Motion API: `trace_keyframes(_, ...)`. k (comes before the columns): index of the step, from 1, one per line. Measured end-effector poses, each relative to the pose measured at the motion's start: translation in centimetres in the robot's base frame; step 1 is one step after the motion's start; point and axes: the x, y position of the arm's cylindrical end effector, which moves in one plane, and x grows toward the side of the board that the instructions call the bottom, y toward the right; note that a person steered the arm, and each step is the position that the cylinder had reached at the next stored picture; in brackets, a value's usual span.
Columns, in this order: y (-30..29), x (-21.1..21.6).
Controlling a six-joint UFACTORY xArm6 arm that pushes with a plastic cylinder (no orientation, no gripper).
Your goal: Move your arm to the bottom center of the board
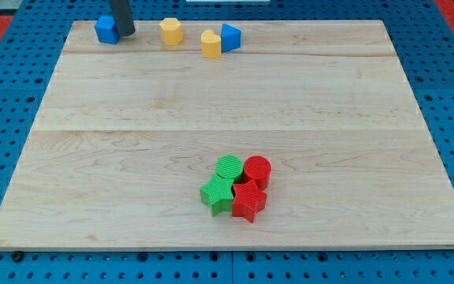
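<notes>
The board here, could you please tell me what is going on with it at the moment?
A single arm ending in a dark rod is working over the wooden board. My tip sits at the view's top left, right beside the blue block. Two yellow blocks and a blue triangular block lie along the top edge. Near the bottom centre, two green and two red blocks cluster together.

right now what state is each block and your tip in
my tip: top left, touching blue cube
blue cube: top left corner
yellow block: alone, top
yellow heart-like block: touching blue wedge
blue wedge: top
green cylinder, red cylinder, green star, red star: clustered, bottom center
</notes>
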Motion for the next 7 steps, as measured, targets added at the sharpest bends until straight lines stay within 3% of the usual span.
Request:
trace_keyframes(3, -1.3, 1.3)
trace_keyframes(5, -0.3, 14.8)
trace_keyframes(7, 4.2, 28.9)
